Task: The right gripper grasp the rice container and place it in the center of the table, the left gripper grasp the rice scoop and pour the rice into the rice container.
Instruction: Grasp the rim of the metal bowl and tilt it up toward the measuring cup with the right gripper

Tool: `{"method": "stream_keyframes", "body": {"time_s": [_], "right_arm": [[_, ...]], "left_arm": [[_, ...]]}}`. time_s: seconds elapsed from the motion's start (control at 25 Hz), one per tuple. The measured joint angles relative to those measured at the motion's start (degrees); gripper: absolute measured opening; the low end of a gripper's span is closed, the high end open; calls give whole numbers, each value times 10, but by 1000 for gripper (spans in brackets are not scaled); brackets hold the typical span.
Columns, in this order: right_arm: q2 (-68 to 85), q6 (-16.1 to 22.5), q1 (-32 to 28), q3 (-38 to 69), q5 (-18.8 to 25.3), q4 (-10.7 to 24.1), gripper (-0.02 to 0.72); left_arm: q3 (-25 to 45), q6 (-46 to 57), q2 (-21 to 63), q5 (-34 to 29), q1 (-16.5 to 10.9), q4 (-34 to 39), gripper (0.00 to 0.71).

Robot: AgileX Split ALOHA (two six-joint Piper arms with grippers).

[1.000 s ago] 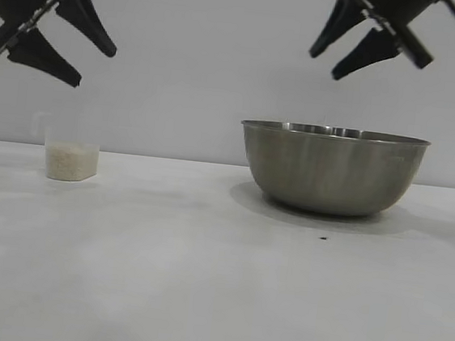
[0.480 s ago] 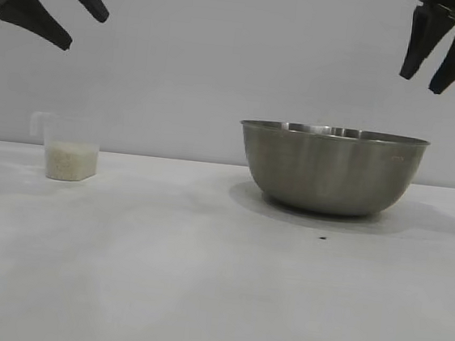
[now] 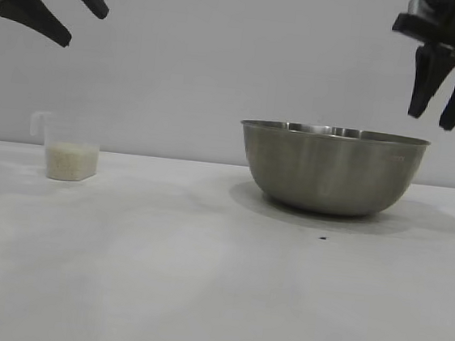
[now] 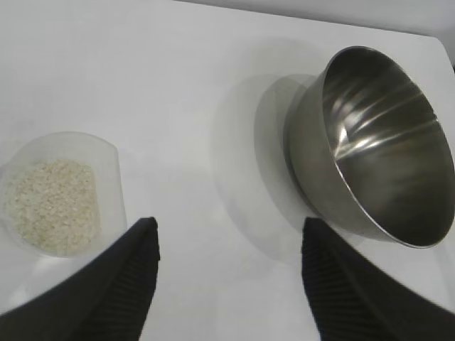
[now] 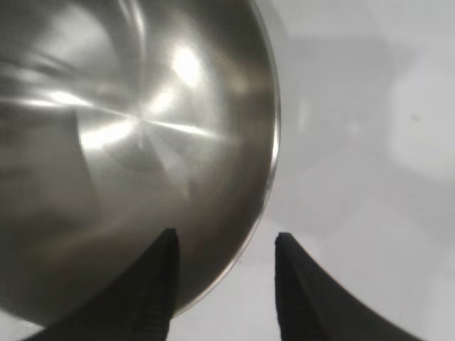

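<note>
Overhead, right hand (image 3: 438, 118) hangs above the rice container's (image 3: 331, 172) right rim, fingers parted and pointing down, grasping nothing; in its wrist view the rolled rim runs between the fingertips. Container sits right of centre on the white surface (image 3: 159, 277), wide bare room around it. Rice scoop (image 3: 68, 150) stands upright far left, rice (image 3: 71, 160) inside. Left hand (image 3: 73, 24) waits high above the scoop, released, well apart from it.
</note>
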State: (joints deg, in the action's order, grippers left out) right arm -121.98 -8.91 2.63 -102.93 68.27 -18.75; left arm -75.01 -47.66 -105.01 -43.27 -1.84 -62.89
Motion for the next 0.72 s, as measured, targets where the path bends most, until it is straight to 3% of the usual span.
{"method": "stream_keyframes", "body": {"time_s": [0.72], "right_arm": [[-83, 7, 0, 0, -66, -74, 264]], "left_arm": [[0, 10, 0, 3, 0, 5, 389]]}}
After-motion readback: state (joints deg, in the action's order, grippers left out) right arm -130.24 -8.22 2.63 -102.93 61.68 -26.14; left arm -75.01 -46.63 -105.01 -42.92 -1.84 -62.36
